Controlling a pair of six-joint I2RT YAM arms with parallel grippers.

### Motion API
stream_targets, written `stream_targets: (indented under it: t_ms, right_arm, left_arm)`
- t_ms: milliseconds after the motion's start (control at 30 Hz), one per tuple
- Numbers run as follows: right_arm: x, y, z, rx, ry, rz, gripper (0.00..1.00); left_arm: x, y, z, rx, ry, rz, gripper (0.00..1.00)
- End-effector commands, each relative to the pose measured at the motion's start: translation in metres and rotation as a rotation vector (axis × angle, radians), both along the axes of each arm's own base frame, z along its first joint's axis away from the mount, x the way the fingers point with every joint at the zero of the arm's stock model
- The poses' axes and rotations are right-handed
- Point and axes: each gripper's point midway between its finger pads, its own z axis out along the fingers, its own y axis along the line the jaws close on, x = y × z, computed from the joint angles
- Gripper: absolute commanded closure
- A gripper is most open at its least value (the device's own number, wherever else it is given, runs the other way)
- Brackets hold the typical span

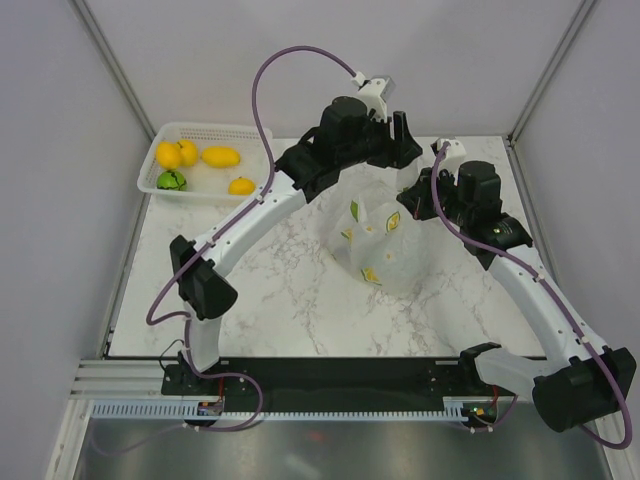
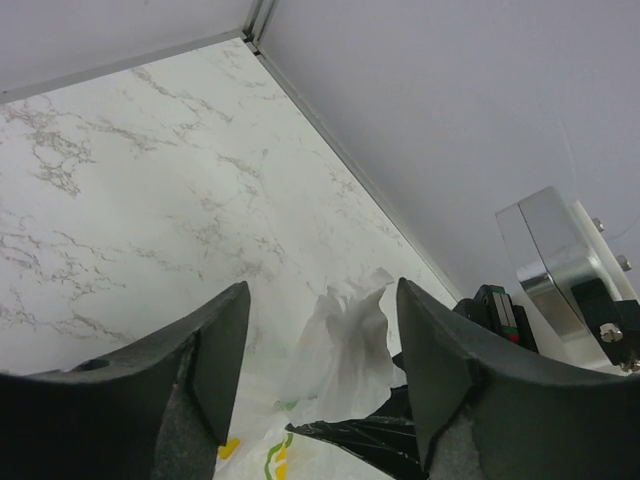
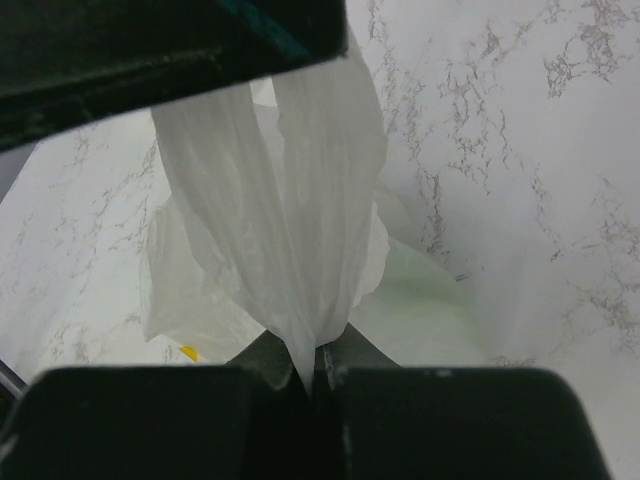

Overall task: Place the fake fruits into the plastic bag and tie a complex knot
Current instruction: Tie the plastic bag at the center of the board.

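plastic bag handle (image 3: 300, 200) in clenched right hand (image 3: 318, 365), also between fingers (image 2: 215, 370) of released left hand (image 2: 320, 300)

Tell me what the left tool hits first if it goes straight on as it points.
Most likely the bag: its bunched white top stands right ahead, between the open fingers of the left tool. The right tool, pinching it, sits just below that line; depth is hard to judge.
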Motion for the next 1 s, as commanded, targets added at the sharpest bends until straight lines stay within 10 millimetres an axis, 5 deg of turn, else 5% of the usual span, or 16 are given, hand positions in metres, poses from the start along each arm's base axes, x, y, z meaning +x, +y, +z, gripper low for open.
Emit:
stream_targets:
  t_ms: [0, 133, 200, 567, 967]
  right_arm:
    - [0.003, 0.002, 0.021, 0.016, -0.057, 0.007, 1.0]
    - [0.003, 0.0, 0.021, 0.015, -0.057, -0.003, 1.0]
    - [0.003, -0.001, 0.02, 0.012, -0.055, -0.008, 1.0]
    - [0.001, -0.011, 0.011, -0.019, -0.036, -0.047, 0.93]
    - [0.004, -0.018, 0.007, -0.05, -0.021, -0.081, 0.88]
  left_arm:
    - [-0.005, -0.009, 0.007, 0.003, -0.031, -0.047, 0.35]
    - [0.0, -0.001, 0.004, 0.041, -0.05, -0.014, 0.89]
    - [0.004, 0.005, 0.007, 0.051, -0.067, 0.013, 0.98]
    - [0.0, 0.04, 0.021, 0.055, -0.072, 0.108, 0.98]
    - [-0.022, 0.068, 0.004, 0.084, -0.012, 0.138, 0.98]
